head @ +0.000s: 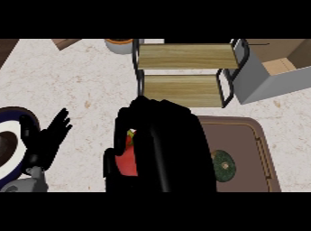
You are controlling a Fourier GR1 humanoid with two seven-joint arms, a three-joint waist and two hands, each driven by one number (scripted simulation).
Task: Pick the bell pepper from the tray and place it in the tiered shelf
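Observation:
My right hand (164,144) fills the middle of the head view, raised close to the camera, fingers curled round a red bell pepper (126,160) whose side and yellow-green stem end peek out at the hand's left edge. The brown tray (247,131) lies under and to the right of it, partly hidden by the hand. The tiered shelf (184,67), with two wooden boards in a black frame, stands just beyond the hand at the top centre. My left hand (48,135) rests open at the lower left, fingers up.
A dark green round item (223,166) lies on the tray. A white plate with a dark blue rim (15,113) holding a brown item sits at the left edge. An open cardboard box (284,67) stands at the upper right, a bowl (120,45) beside the shelf.

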